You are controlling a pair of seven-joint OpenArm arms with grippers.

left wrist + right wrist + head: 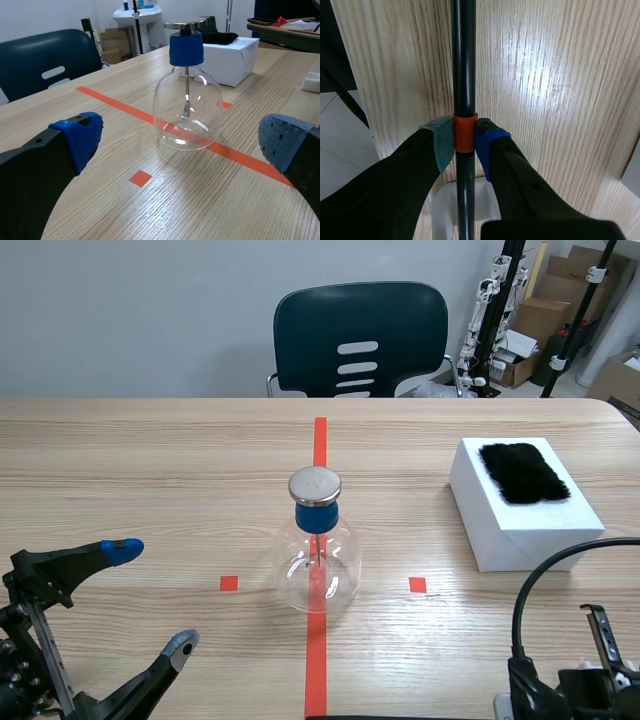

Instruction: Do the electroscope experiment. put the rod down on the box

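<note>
The right claw (464, 142) is clamped on the black rod (463, 60) at its orange band, over the tabletop (545, 75), apart from the white box (520, 525). The left claw (152, 597) gapes wide and empty near the electroscope (317, 560)

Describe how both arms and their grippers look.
Both are black. The left gripper has thick angular fingers tipped with dotted pads, one blue and one grey-blue. The right gripper has one grey-green pad and one blue pad. A black cable loops above the right arm.
</note>
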